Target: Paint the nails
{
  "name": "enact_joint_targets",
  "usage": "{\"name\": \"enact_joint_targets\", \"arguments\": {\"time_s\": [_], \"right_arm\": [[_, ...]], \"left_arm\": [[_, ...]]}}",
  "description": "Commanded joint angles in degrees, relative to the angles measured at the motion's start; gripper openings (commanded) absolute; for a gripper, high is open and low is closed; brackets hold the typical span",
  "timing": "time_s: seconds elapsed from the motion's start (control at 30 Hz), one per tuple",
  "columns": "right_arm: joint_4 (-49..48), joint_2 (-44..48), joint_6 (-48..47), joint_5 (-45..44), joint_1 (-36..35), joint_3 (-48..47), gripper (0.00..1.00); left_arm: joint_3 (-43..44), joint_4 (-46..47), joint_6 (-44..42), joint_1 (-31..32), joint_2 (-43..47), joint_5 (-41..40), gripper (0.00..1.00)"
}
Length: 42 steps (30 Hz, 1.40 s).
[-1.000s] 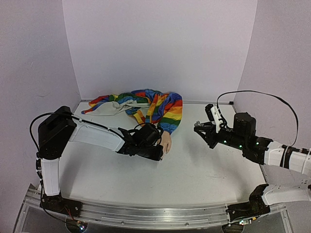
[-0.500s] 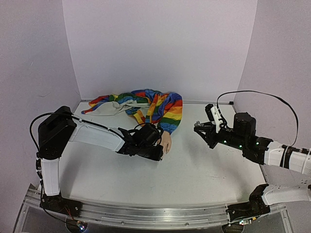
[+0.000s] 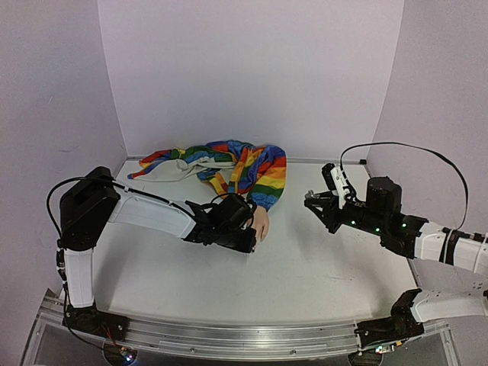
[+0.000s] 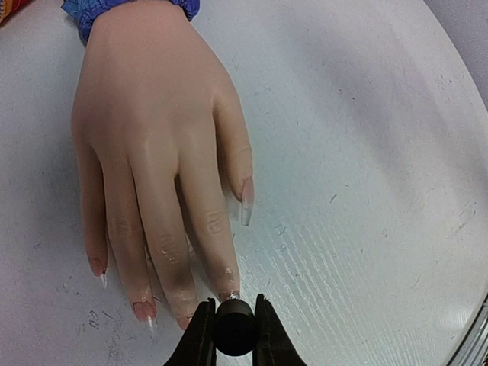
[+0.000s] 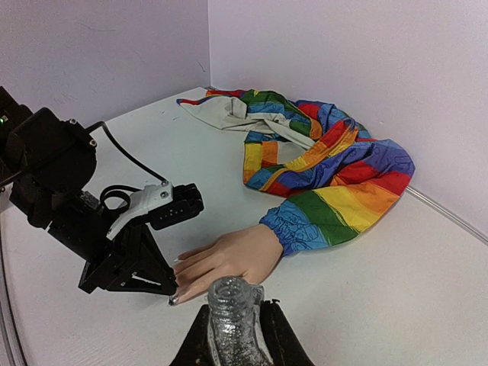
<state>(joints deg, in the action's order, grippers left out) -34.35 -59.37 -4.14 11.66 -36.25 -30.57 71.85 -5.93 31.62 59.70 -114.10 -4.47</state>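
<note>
The pale mannequin hand (image 4: 152, 137) lies palm down on the white table, coming out of a rainbow-striped sleeve (image 3: 252, 171). Its nails are long and clear; the thumb nail (image 4: 246, 202) is bare, and the index nail (image 4: 229, 294) shows silver glitter. My left gripper (image 4: 233, 305) is shut on a round black cap (image 4: 233, 332) right at that index fingertip; anything below the cap is hidden. In the top view the left gripper (image 3: 250, 241) sits at the hand's (image 3: 261, 223) fingertips. My right gripper (image 5: 236, 313) is shut on an open-necked glittery bottle (image 5: 229, 293), held apart to the right (image 3: 313, 202).
The rest of the striped garment (image 5: 267, 122) is bunched along the back wall. The left arm's black wrist and cable (image 5: 91, 206) crowd the hand's near-left side. White table (image 3: 320, 267) lies between the two arms.
</note>
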Motion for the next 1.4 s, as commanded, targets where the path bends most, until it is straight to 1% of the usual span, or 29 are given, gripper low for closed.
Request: {"name": "enact_joint_targets", "arguments": {"time_s": [0.0, 0.43, 0.93, 1.37], "right_arm": [[-3.71, 0.14, -0.16, 1.13, 0.17, -0.37, 0.00], [-3.71, -0.12, -0.18, 1.28, 0.17, -0.38, 0.00], [-3.71, -0.30, -0.16, 1.33, 0.21, -0.47, 0.00], [-3.71, -0.04, -0.34, 1.10, 0.21, -0.39, 0.00]], "left_arm": [[-0.46, 1.80, 0.97, 0.24, 1.10, 0.11, 0.00], [-0.41, 1.89, 0.10, 0.24, 1.82, -0.50, 0.00], [-0.53, 1.80, -0.60, 0.25, 5.49, -2.00, 0.00], [1.47, 1.85, -1.18, -0.47, 2.87, -1.21, 0.00]]}}
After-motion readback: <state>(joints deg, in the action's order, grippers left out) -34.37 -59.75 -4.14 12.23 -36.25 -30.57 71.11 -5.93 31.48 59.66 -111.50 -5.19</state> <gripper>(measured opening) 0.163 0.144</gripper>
